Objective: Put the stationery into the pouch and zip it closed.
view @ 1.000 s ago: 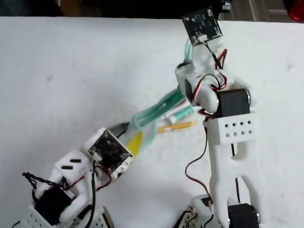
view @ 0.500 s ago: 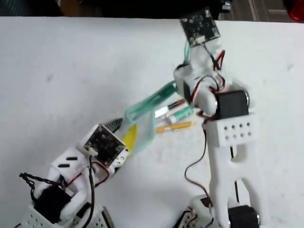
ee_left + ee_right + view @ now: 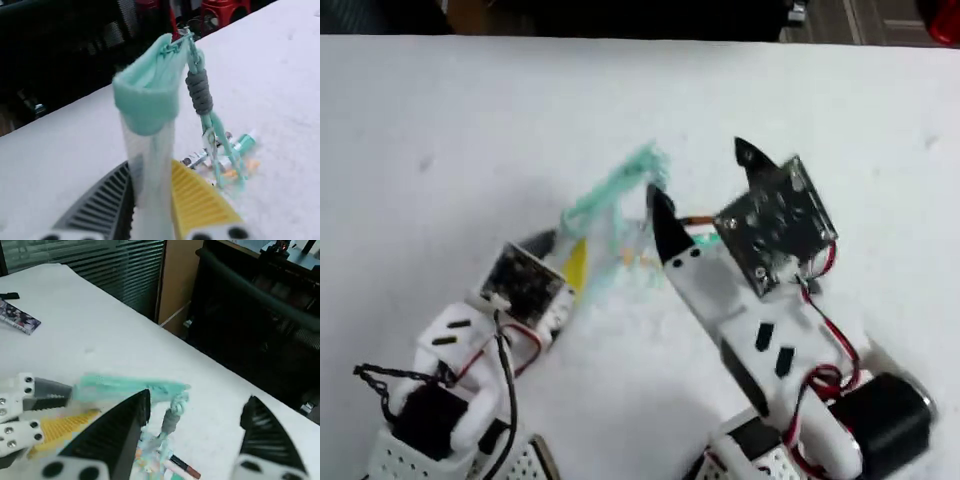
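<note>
Two tools: left tool (image 3: 150, 197) clamped on limp, light pouch (image 3: 150, 102), right tool (image 3: 197, 397) gaping. Likely floppy, slippery; best taken by knotted zip cord (image 3: 199, 91).

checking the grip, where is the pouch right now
In the high view the pouch is clamped in the left gripper near the table's middle, with the pens lying just beside it.

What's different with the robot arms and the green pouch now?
The right gripper came off the far end of the pouch and pulled back toward its base, jaws open. The left gripper drew the pouch a little leftward. It stays clamped on the pouch, and the pens still lie on the table outside it.
</note>
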Controlling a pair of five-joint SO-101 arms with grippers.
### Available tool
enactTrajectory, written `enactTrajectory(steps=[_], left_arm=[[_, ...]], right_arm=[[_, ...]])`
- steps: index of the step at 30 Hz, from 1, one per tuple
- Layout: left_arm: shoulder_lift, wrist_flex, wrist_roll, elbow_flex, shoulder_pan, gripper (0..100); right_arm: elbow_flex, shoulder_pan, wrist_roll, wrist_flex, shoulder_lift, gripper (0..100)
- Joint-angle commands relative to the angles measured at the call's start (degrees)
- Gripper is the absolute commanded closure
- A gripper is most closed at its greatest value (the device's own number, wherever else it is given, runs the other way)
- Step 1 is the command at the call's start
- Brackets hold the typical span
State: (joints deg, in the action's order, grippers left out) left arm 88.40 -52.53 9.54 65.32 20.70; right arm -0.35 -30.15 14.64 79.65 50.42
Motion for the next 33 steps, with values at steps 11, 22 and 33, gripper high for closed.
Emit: enactTrajectory(steps=[11,22,33], left_arm=[[0.7,20.3,-14.0,10.0,-14.2,98],[0.7,18.1,-14.0,10.9,-14.5,98],[0.7,17.6,-14.1,12.0,-14.6,98]], right_arm=[[-0.8,5.1,0.3,-1.0,-15.2,80.3],[1.0,7.0,0.4,-1.0,-24.1,82.8],[2.6,22.2,1.1,1.2,-37.3,82.9]])
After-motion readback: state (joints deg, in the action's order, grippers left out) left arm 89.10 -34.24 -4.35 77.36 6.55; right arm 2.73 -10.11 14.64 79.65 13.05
